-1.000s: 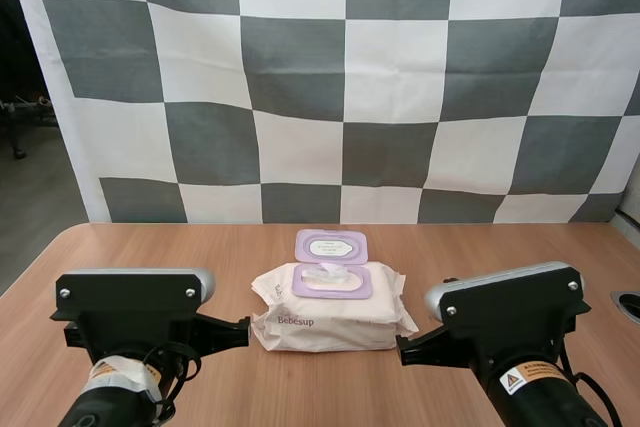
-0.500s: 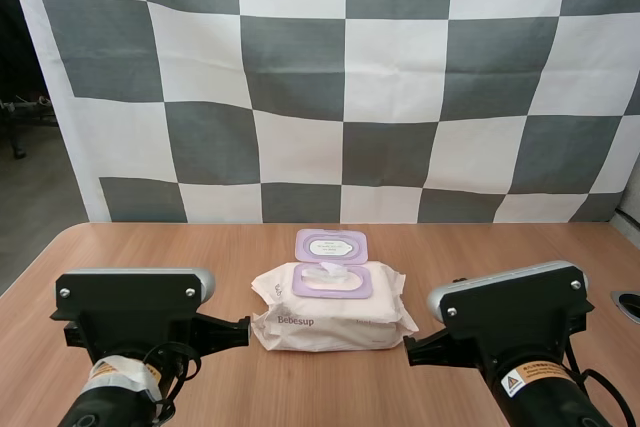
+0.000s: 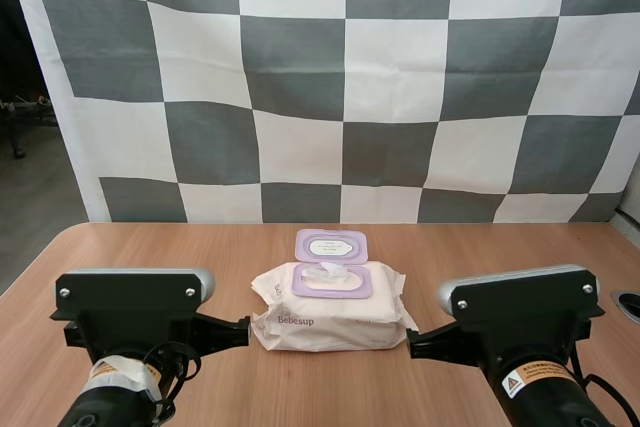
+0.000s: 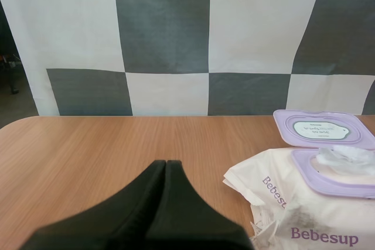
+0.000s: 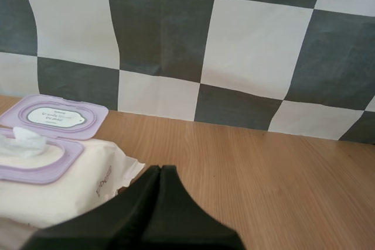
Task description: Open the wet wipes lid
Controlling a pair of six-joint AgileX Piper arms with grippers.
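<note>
A cream pack of wet wipes lies in the middle of the wooden table. Its lilac lid is flipped open toward the back, and a white wipe pokes out of the opening. The pack is just beside my left gripper, whose fingers lie together as one dark wedge, holding nothing. My right gripper is also shut on nothing, with the pack and its open lid close by. In the high view both arms sit at the near edge, one on each side of the pack.
A round dark hole sits in the table near its right edge. Bare tabletop stretches to the left and right of the pack and behind it.
My right arm has drawn slightly to the right. The left arm and the pack have not moved.
</note>
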